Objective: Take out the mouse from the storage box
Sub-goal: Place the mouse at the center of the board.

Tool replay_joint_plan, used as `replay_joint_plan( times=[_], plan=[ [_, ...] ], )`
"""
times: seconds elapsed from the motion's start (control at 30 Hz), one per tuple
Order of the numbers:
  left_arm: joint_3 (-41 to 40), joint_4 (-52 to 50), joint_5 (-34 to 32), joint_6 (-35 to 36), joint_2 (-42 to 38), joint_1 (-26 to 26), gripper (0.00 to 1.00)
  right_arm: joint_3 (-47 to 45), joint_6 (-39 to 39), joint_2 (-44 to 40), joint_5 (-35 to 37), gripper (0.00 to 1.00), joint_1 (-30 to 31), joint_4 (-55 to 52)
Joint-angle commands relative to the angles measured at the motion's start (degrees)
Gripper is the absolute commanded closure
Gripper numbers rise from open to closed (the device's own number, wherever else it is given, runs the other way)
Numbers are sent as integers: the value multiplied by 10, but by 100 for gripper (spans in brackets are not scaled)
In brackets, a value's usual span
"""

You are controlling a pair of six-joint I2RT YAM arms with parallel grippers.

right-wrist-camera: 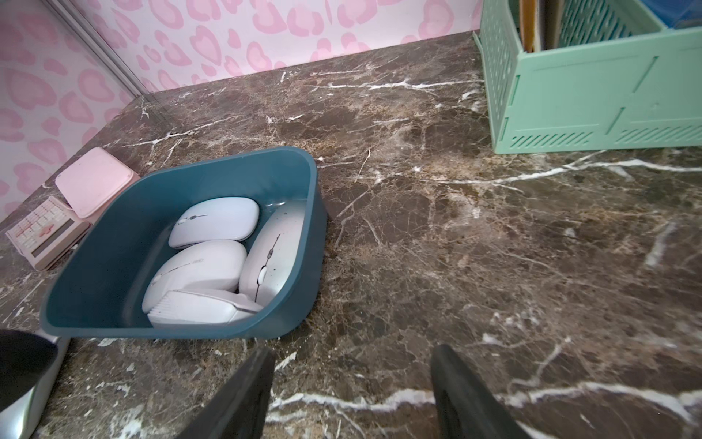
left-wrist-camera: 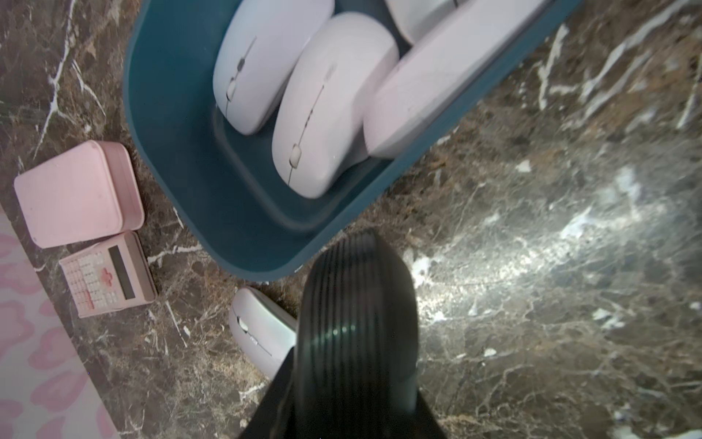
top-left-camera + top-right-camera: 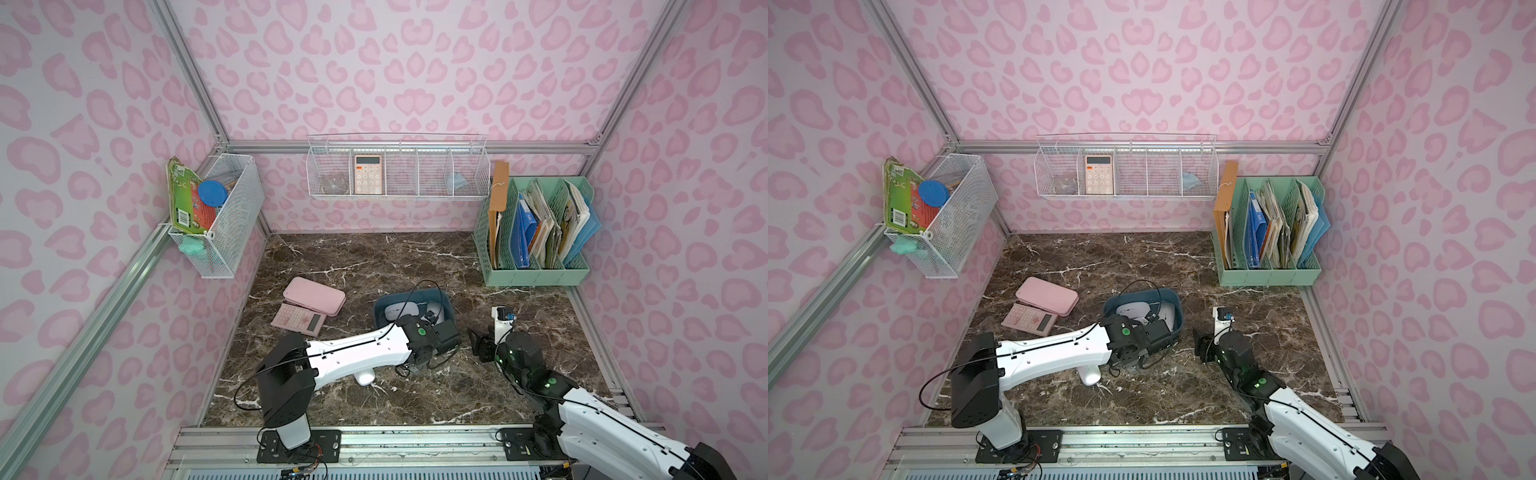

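Observation:
The storage box (image 1: 114, 266) is a dark blue tub in the middle of the marble table, seen in both top views (image 3: 448, 300) (image 3: 1178, 308). Several white mice lie in it, such as one flat mouse (image 1: 216, 222) and one resting on its side (image 1: 197, 313). Another white mouse (image 2: 258, 330) lies on the table outside the box, under my left arm (image 3: 365, 378). My left gripper (image 2: 361, 251) is shut on something, its tip just above the box's near rim. My right gripper (image 1: 353, 351) stands open over bare table to the right of the box.
A flat pink case (image 3: 314, 300) and a pink calculator (image 3: 298, 319) lie left of the box. A green file rack (image 3: 536, 270) stands at the back right. White wire baskets hang on the back wall (image 3: 397, 174) and the left wall (image 3: 232, 208).

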Motion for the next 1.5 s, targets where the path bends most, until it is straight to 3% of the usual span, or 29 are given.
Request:
replay_joint_plan(
  times=[0.0,0.37,0.63,0.87,1.07,1.3,1.47],
  plan=[
    [-24,-13,-3,-48,-4,-9,82,-1,-2,1,2,31,0,14],
    [-77,30,12,-70,17,-12,82,-6,-1,-14,4,31,0,14],
    [-44,24,5,-72,97,-42,78,-8,0,-21,5,31,1,12],
    [-26,27,24,-71,134,-58,59,-8,1,-23,6,30,0,11],
    [-25,47,57,-61,123,-60,33,-9,0,-24,7,30,0,11],
    [-58,118,151,-28,26,-54,6,-7,-1,-18,4,29,0,13],
    [-132,161,164,-31,-87,-6,1,-3,1,-18,3,19,0,3]
  ],
)
